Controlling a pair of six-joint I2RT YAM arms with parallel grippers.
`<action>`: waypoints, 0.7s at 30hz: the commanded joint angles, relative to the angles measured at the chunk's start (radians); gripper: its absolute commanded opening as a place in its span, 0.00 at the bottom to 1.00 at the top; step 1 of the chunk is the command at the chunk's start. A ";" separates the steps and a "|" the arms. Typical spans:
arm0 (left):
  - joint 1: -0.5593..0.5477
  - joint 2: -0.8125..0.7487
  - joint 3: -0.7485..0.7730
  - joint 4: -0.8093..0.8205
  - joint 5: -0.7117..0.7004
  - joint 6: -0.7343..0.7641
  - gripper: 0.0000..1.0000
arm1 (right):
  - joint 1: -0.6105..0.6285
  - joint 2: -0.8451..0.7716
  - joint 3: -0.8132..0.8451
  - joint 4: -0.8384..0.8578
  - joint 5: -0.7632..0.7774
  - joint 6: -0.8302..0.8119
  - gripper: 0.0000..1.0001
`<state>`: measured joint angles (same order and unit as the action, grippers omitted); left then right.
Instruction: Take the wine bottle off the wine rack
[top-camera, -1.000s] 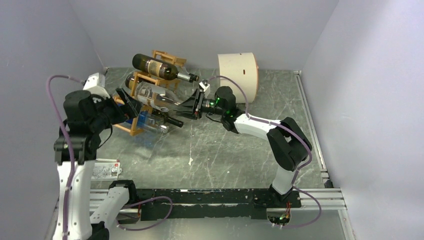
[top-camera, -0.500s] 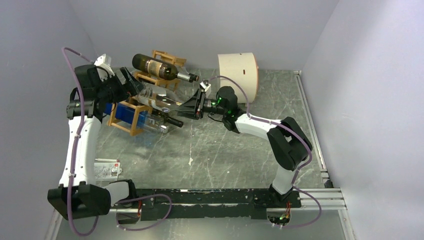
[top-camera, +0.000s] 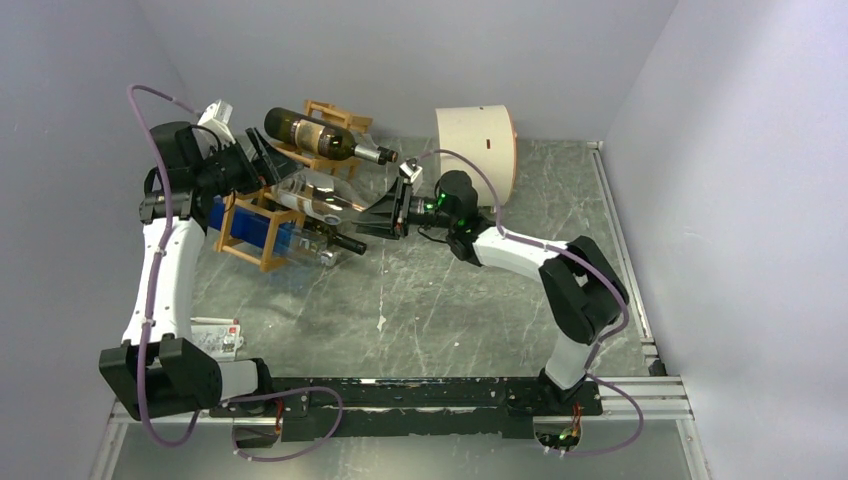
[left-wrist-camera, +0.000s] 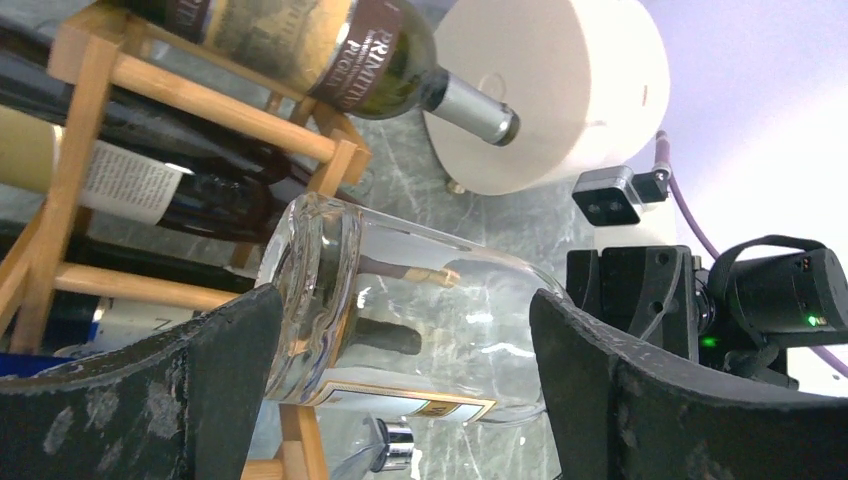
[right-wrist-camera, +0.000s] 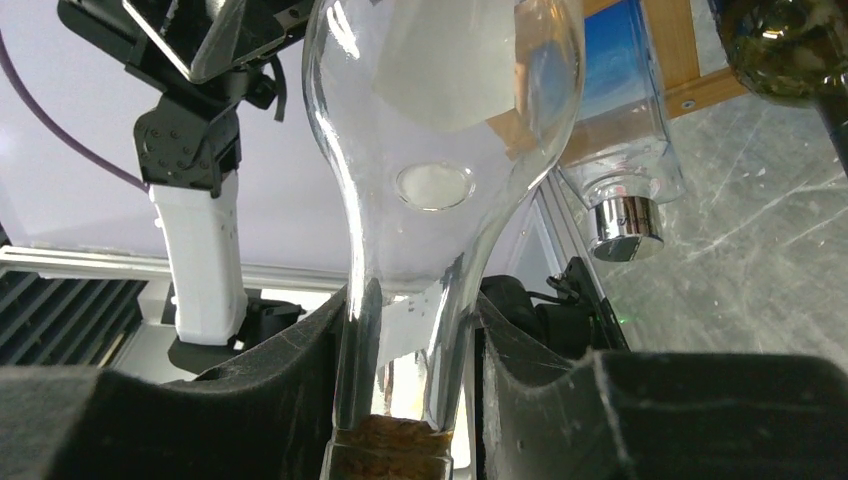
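**Neck grip only, on slippery glass**
The right pincer clamps the neck of the clear wine bottle, which lies in the wine rack at far left. The left pincer gapes wide around its base, not closed on it. The smooth glass could swivel or slip, jolting the rack and the dark bottle on top.

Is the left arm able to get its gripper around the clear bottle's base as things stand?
Probably yes. The left gripper stands open, and the base of the clear bottle lies in line between its fingers, with nothing in front; the right gripper holds the neck.
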<state>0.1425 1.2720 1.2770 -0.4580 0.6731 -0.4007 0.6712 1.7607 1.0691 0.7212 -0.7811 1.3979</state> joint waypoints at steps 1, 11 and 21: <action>-0.006 -0.049 -0.040 0.091 0.199 -0.043 0.96 | 0.001 -0.149 0.068 0.119 -0.038 -0.094 0.00; -0.128 -0.137 -0.096 0.096 0.166 -0.107 0.97 | -0.008 -0.245 0.014 0.031 -0.008 -0.111 0.00; -0.317 -0.207 -0.231 0.216 0.093 -0.242 0.96 | -0.064 -0.476 -0.132 -0.191 0.035 -0.172 0.00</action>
<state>-0.0486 1.0996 1.0866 -0.2626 0.6403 -0.5110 0.6109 1.4124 0.9237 0.3958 -0.7727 1.2881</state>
